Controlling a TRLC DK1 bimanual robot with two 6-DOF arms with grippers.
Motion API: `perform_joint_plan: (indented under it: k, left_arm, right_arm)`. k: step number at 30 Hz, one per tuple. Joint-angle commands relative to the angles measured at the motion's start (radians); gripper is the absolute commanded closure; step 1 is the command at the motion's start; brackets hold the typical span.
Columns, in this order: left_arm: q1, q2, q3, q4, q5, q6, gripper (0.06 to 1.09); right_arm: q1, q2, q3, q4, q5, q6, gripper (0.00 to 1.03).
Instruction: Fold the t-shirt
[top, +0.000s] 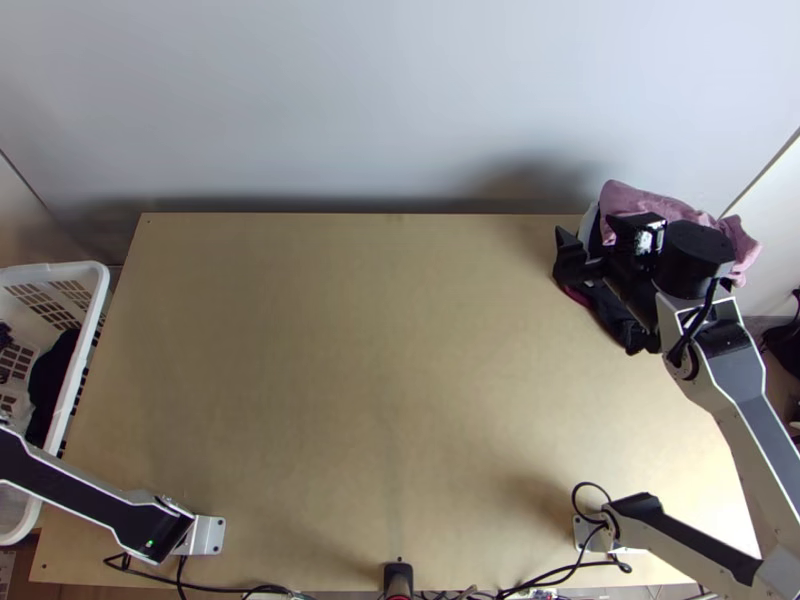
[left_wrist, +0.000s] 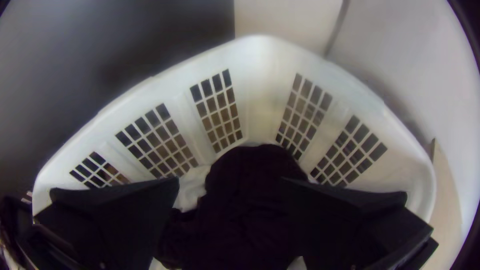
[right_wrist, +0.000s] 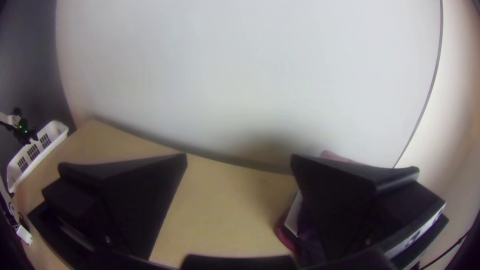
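Left gripper nearest us, fingers spread wide, nothing pinched, and it's over the dark garment, which we take for the t-shirt, bunched in the white laundry basket. Soft, light and limp, we'd guess, so it'll sag once lifted; we'd pinch the raised middle, clear of the pale cloth beside it. Farther off, our right gripper gapes empty by the pink cloth at the far right corner of the wooden table.
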Motion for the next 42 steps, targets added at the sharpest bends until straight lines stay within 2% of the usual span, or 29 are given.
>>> perform_joint_plan:
  k: [1,14,27,38,40,41,42]
  left_arm:
    - [0.043,0.235,0.102,-0.005,-0.001,-0.001,0.12]
    - [0.026,0.533,0.261,-0.001,0.001,0.035,0.12]
    - [-0.057,0.64,0.402,-0.105,0.006,0.019,0.12]
    - [-0.101,0.692,0.407,-0.148,0.029,-0.022,0.13]
    - [-0.092,0.692,0.407,-0.146,0.055,-0.037,0.28]
    - [-0.086,0.688,0.405,-0.146,0.081,-0.048,0.4]
    - [-0.078,0.679,0.404,-0.145,0.105,-0.054,0.57]
  right_arm:
    - [0.031,-0.041,0.005,-0.038,0.023,-0.014,0.06]
    - [0.126,-0.047,0.006,-0.079,0.141,-0.014,0.06]
    - [0.126,-0.036,0.009,-0.087,0.187,-0.019,0.06]
    - [0.127,-0.034,0.006,-0.094,0.193,-0.026,0.06]
    - [0.127,-0.034,0.006,-0.094,0.195,-0.028,0.06]
    - [0.127,-0.034,0.006,-0.094,0.195,-0.028,0.06]
    - [0.127,-0.034,0.006,-0.094,0.195,-0.03,0.06]
